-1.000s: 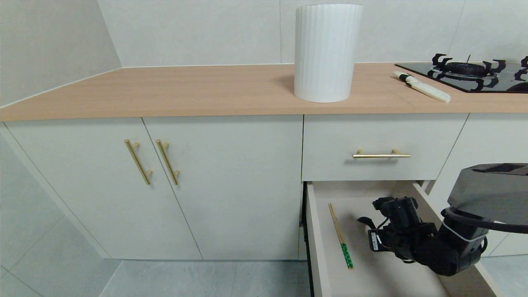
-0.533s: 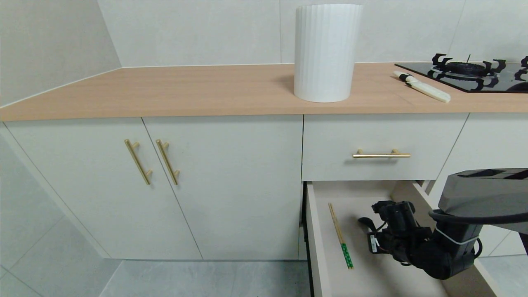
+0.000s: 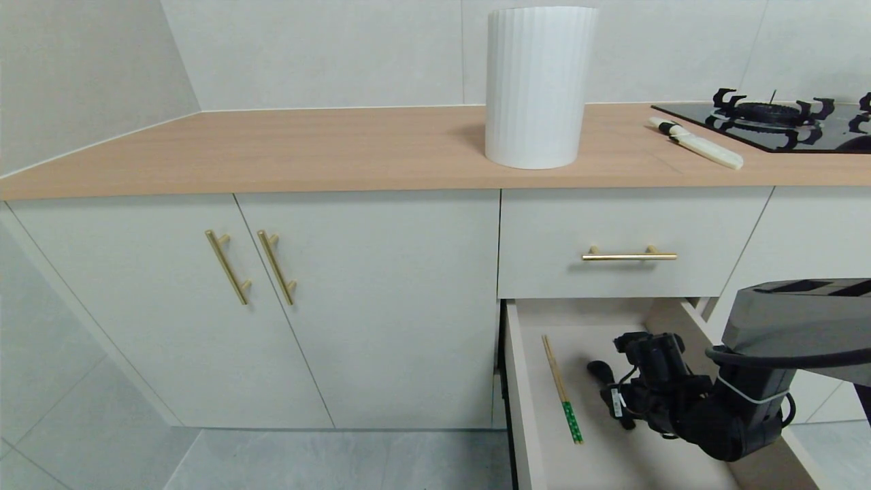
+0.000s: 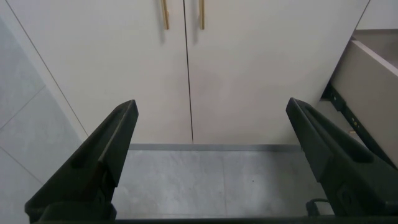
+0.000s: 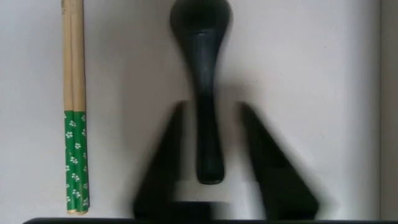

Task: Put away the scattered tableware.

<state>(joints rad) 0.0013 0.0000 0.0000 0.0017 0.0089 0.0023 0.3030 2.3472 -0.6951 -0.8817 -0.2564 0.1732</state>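
We have the right gripper point(image 5: 210, 118) down in the open drawer point(image 3: 524, 401). Its fingers are apart and straddle the handle of the black spoon point(image 5: 202, 74), with a gap on each side. The spoon lies flat on the drawer floor. The chopsticks point(image 3: 561, 389) lie beside it, not touching, nearer the drawer's left wall. Left gripper point(image 4: 211, 155) is spread wide, holding nothing, facing the cabinet doors point(image 4: 186, 62) and the floor. On the bench point(image 3: 306, 146) we see a white ribbed canister point(image 3: 537, 88) and a knife point(image 3: 694, 141) next to the hob point(image 3: 776, 126).
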